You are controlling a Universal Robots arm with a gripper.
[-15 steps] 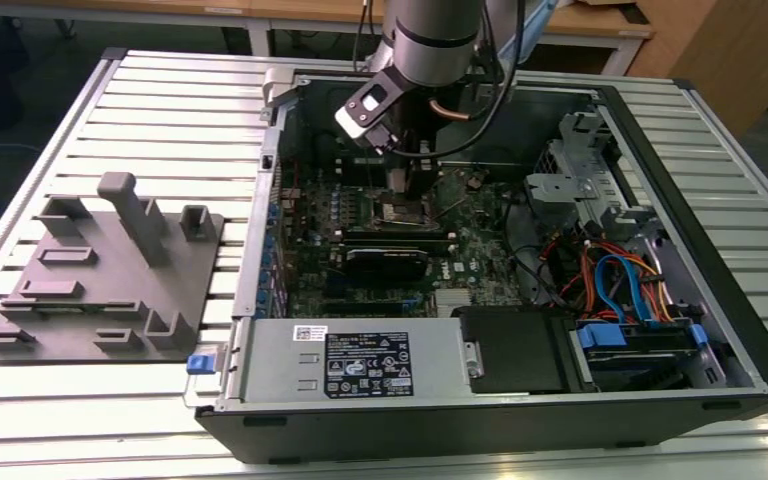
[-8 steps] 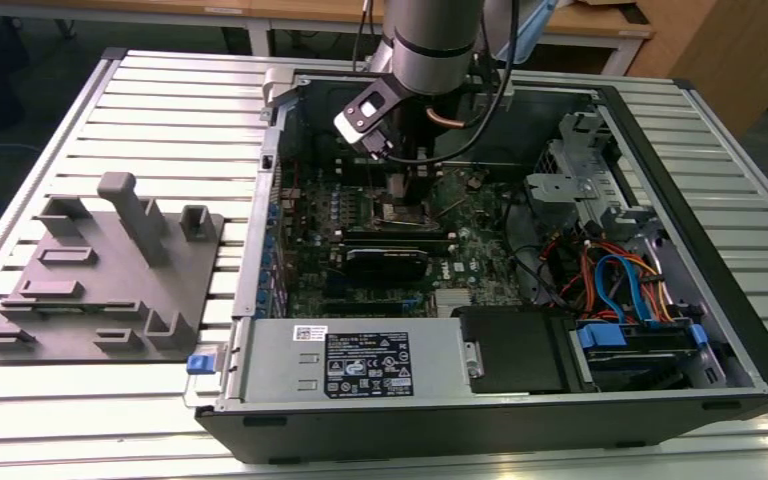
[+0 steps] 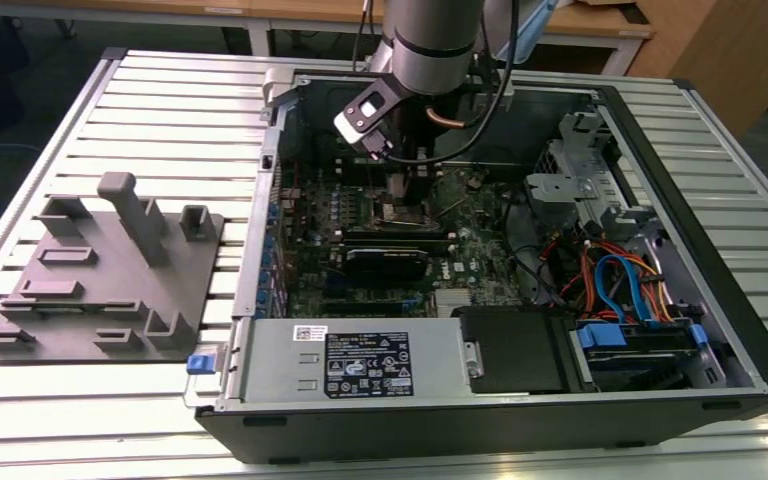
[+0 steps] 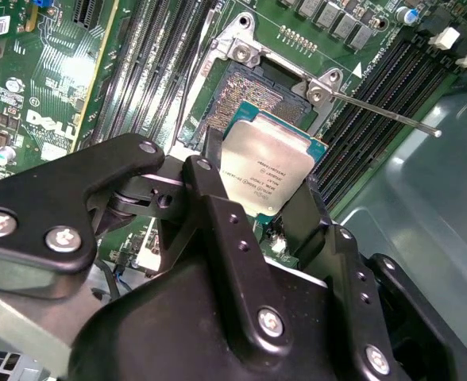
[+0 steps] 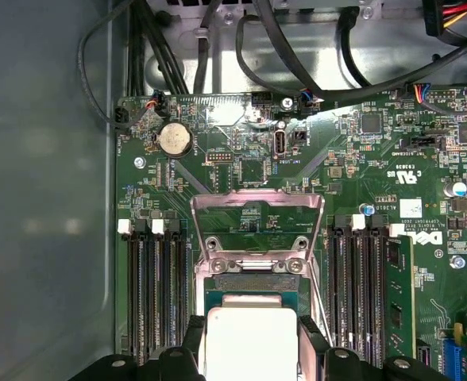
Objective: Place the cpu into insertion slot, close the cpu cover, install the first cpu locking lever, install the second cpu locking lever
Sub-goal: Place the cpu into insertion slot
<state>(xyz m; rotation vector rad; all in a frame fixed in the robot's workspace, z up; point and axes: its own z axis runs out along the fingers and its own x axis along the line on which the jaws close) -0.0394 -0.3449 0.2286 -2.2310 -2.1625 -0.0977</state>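
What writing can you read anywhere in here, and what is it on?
cpu: fine print on its metal face, too small to quote.
circuit board: a "DELL" logo, and white markings too fine to quote.
dark label on the grey box: too small to read.

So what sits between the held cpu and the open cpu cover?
An uncovered strip of pin field in the insertion slot. The first wrist view shows it, with the gripper shut on the cpu and the cpu cover lying open.

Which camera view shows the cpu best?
The second wrist view: the cpu shows most of its face, clamped in the gripper. The first wrist view catches it glare-whitened, cropped; in the exterior view the arm covers it.
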